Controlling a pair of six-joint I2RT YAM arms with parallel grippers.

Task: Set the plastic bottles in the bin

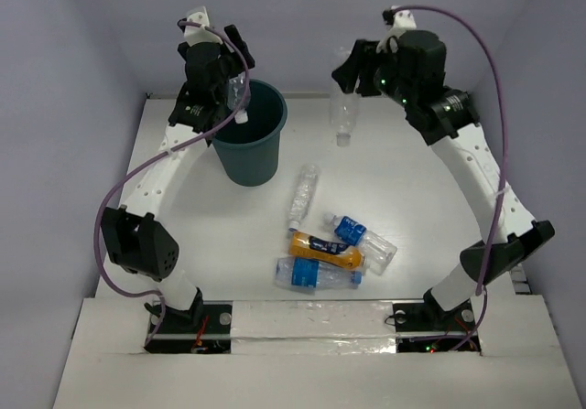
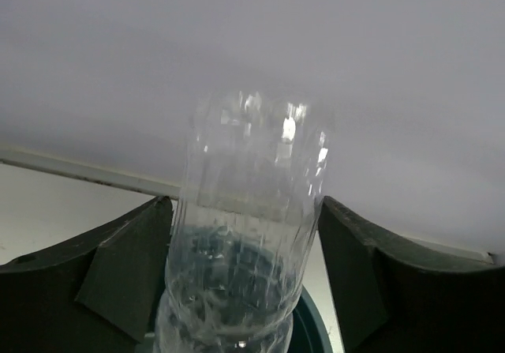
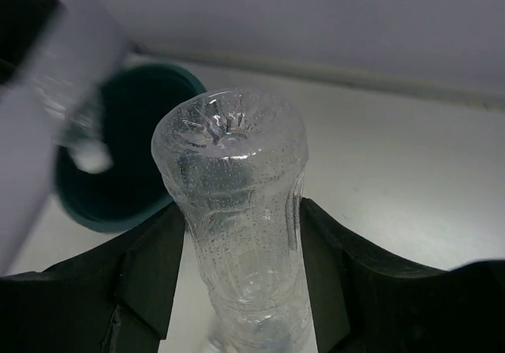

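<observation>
Left pincer clamps a clear bottle over the bin rim; right pincer grips a second bottle, raised to the bin's right — both probably light, thin-walled, slippery, crushable; best held mid-body; four loose bottles lie on the worktop.

Left tool holds bottle above the bin.

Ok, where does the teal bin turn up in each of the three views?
Top external: the bin stands upper left of centre.
Left wrist: a good part of the opening shows at bottom centre, behind the left-held bottle.
Right wrist: upper left, behind the right-held bottle.
Shared landmark: the left-held bottle at the bin's rim.
</observation>
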